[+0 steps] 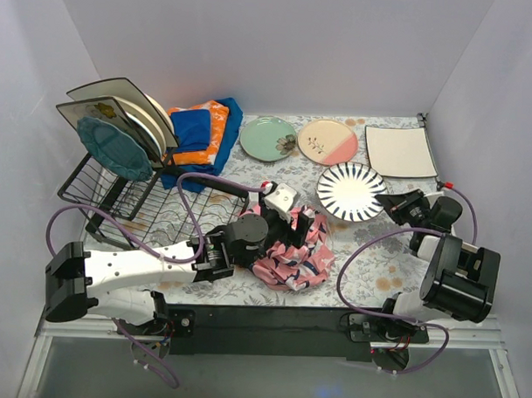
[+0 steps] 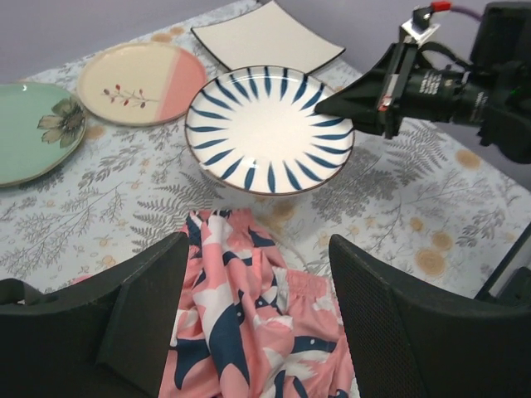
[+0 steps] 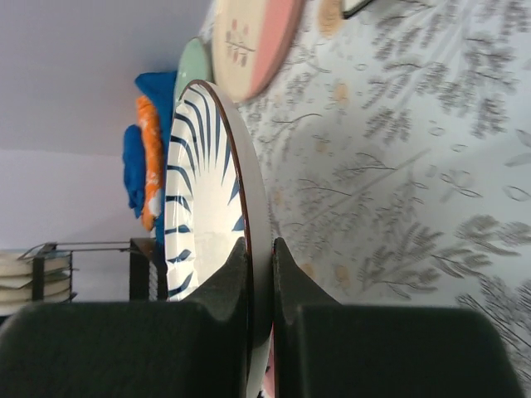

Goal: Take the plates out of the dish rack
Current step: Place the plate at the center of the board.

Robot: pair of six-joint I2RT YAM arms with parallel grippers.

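Top view:
- Dish rack, black wire with a grid base, sits upper left. Its long side runs left to right, dipping toward lower right.
- Several plates stand on edge in the slots at its left end. The teal plate, matte with a wavy rim, is frontmost, with pale round and dark-rimmed square ones behind.
- Three plates lie face-up on the table, which has a grey fern-print cover. Across the upper centre sit the mint plate with a flower, the cream-and-pink plate, and the square plate, glossy cream with a dark edge. The striped plate is held below them, right of centre.
- Striped plate: round, so no long axis. Glazed white with blue rays pointing to the centre and a thin brown rim. It is tilted.

Right gripper: points left and is pinched on the striped plate's right rim. In the right wrist view the black fingers clamp the thin edge from both faces.

Left gripper: jaws spread wide, holding nothing, poised over the crumpled pink cloth, soft with a navy and white print.

Folded blue-orange cloths lie just right of the racked plates.
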